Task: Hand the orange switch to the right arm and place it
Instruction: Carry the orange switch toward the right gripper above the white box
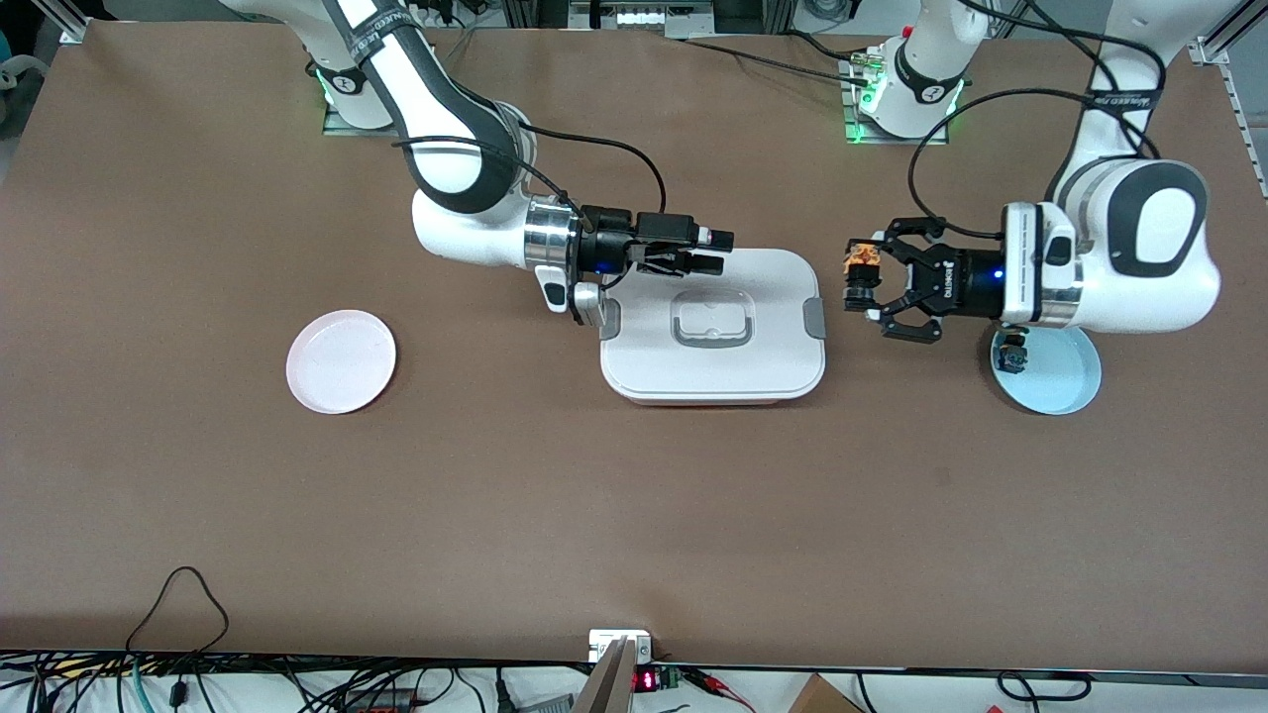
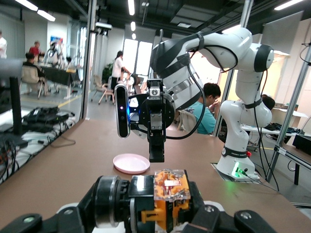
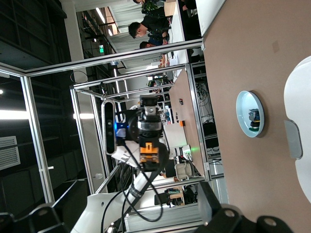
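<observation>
The left end effector point(image 1: 858, 281) grips the orange switch point(image 1: 863, 259) above the counter point(image 1: 634, 515), near the white box's point(image 1: 713, 327) three o'clock edge. The right end effector point(image 1: 715, 252), fingers wide open and empty, hovers over the box's eleven o'clock corner.

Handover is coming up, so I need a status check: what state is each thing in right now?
orange switch: gripped, held above the table
left gripper: shut on the switch
right gripper: over the white container, facing the switch
white container: lid on
blue plate: holds a teal-topped piece
pink plate: empty
</observation>
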`<state>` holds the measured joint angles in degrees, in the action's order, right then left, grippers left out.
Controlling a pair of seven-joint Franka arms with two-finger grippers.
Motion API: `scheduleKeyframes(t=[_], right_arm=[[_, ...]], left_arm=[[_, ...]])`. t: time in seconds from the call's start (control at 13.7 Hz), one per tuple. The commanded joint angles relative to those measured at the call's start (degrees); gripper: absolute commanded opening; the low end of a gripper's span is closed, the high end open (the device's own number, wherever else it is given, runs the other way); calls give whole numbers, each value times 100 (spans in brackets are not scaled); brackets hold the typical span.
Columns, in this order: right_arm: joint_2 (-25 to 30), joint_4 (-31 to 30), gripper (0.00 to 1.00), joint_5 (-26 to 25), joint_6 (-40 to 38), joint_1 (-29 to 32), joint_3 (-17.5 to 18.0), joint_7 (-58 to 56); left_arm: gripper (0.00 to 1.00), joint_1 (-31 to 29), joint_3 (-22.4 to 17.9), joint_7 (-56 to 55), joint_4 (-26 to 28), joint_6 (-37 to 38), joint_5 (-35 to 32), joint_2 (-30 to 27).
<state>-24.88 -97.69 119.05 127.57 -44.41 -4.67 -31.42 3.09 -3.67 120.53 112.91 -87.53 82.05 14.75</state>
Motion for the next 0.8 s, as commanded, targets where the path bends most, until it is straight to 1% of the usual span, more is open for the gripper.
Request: scheduleKeyframes(t=[0.0,0.29,0.44,0.73], right_arm=[[-87,136,100,127,75,-85,-61,-66],[-219,338,100,136,198,-103,-61,-66],[-272,374,100,179,225,-172,-61,-66],[-351,461,100,250,497,-313,-61,-66]], left_arm=[[0,244,-64,594,-23,288,434,360],[0,621,-64,594,-32,316,909,537],[0,815,-64,551,-32,298,971,590],[0,1079,-64,533,-67,289,1313,634]])
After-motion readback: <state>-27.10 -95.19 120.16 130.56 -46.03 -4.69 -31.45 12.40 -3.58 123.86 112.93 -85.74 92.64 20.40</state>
